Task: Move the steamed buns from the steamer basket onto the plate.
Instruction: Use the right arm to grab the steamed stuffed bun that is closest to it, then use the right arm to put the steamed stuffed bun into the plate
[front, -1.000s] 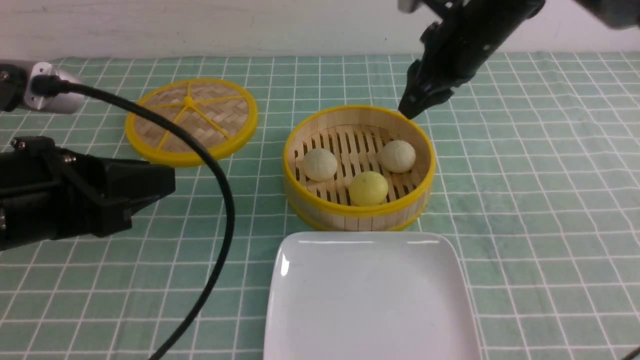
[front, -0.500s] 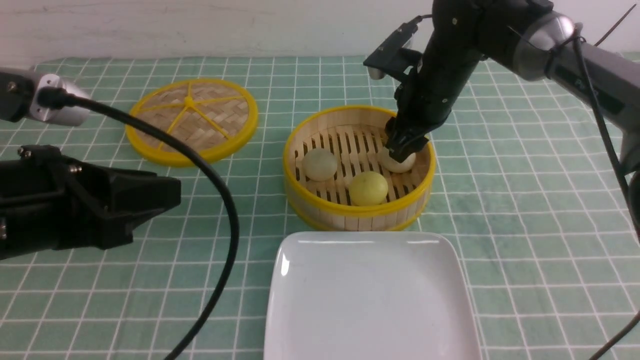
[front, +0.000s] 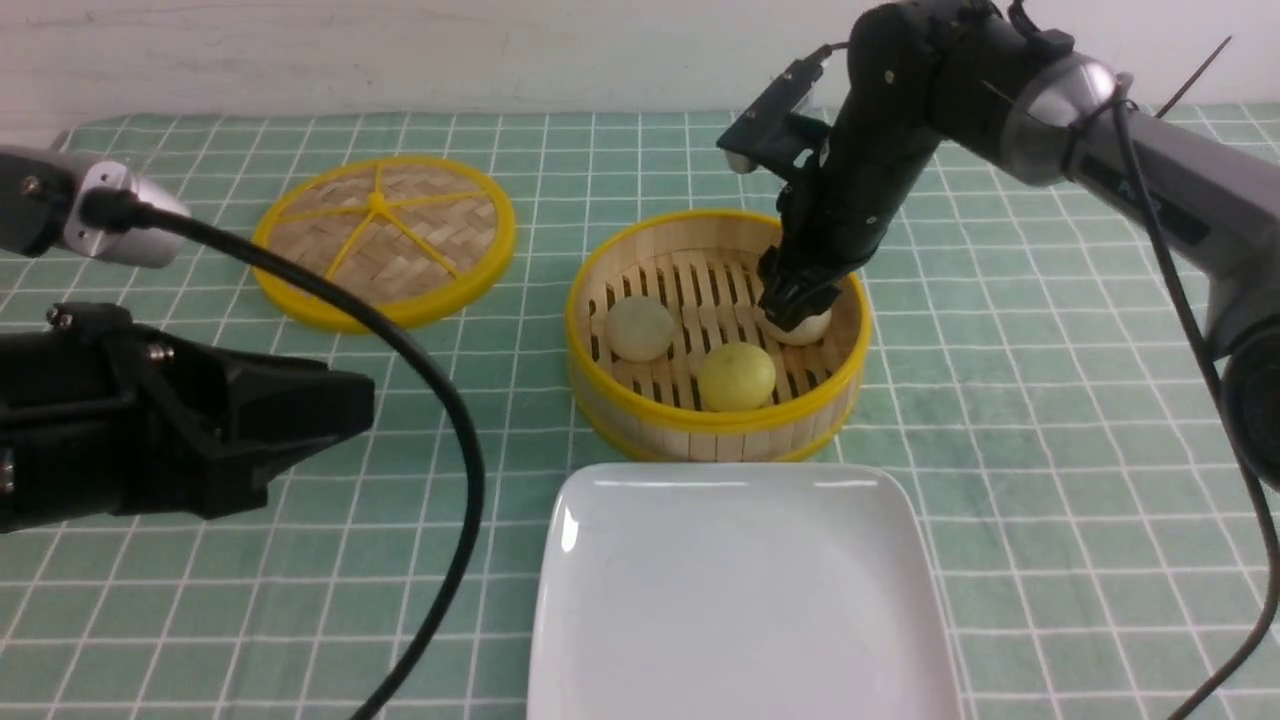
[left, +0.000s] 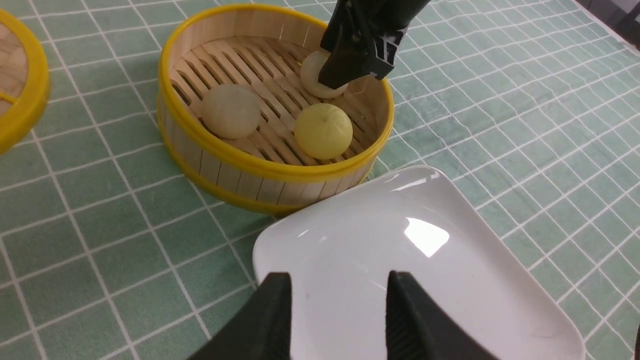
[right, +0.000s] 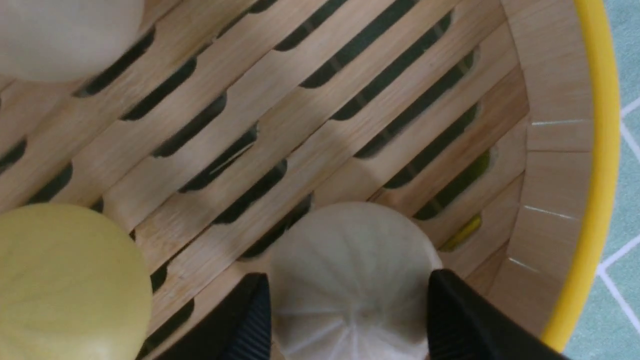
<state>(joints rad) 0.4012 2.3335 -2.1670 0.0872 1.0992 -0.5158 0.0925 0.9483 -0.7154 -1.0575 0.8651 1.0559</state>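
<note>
The right arm bends steeply down into the steamer basket (front: 715, 425). The right end effector (front: 797, 303) is open, straddling the cream bun (right: 350, 250) at the basket's three o'clock. The left end effector (left: 337, 310) hovers open at nine o'clock.

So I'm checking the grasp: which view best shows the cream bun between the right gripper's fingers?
The right wrist view: the cream bun sits close up inside the right gripper, a finger each side. The front view shows only its lower edge under the gripper; the left wrist view shows part behind one finger.
</note>
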